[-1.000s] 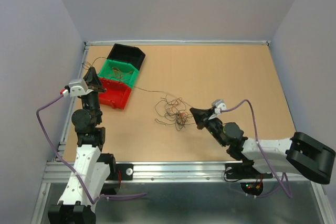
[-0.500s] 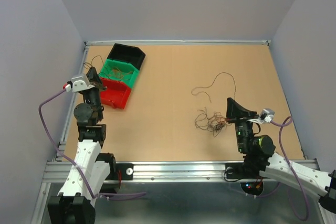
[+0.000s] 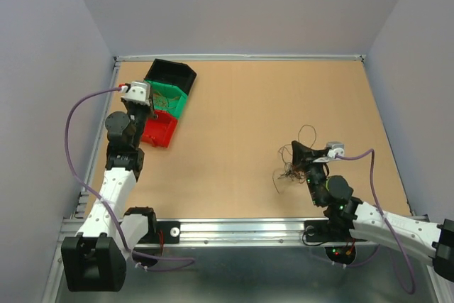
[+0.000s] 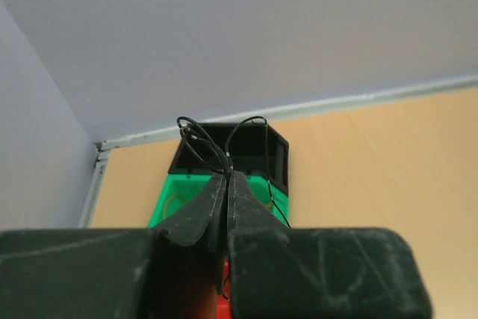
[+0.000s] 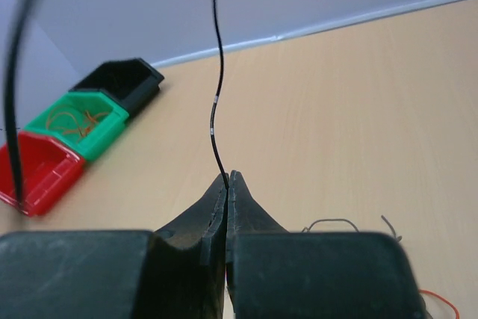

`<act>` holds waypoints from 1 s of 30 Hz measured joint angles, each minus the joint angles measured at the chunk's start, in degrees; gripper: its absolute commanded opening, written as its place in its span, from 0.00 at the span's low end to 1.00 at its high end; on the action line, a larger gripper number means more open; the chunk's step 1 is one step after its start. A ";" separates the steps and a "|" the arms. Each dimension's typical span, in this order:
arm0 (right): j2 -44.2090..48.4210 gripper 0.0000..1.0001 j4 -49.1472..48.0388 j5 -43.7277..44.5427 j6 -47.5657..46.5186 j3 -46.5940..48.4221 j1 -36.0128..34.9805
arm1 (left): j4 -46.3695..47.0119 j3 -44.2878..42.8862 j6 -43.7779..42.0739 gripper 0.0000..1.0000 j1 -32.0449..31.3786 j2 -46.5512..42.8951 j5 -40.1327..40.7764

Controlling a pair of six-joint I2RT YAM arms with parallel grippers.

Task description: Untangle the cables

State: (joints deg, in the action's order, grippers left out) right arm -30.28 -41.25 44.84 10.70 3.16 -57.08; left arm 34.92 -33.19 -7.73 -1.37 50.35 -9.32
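Top: tan surface (image 3: 241,111) between pale walls (image 3: 248,5); black, green and red bins (image 3: 174,76) rear-left — cables (image 3: 287,172) tangled front-right.
Left wrist: left jaws pinch a looped black wire (image 4: 203,151).
Right wrist: right jaws clamp an upright black wire (image 5: 215,121); the green bin (image 5: 97,136) holds orange strands (image 5: 71,119).

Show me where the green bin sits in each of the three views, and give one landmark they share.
Top external: the green bin is at upper left, near the left edge of the wooden surface.
Left wrist: lower centre, partly hidden.
Right wrist: left edge, midway up.
Shared landmark: the black bin touching its far side.
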 measured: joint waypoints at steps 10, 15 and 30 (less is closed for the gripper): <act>-2.16 0.00 0.33 -4.37 0.09 0.00 0.00 | -4.26 0.09 -16.06 0.00 0.00 9.86 -3.80; -0.42 0.01 0.20 -5.95 0.09 0.00 0.00 | -0.92 1.51 -26.77 0.00 0.79 17.35 -3.74; -0.13 0.00 0.20 -7.80 0.09 0.00 0.00 | -2.27 3.78 -50.40 0.00 11.41 20.33 -15.85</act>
State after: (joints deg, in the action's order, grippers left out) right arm -30.41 -41.06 37.04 10.79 3.16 -57.08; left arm 32.64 -29.41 -58.13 10.04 70.67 -25.17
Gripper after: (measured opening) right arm 0.020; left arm 0.108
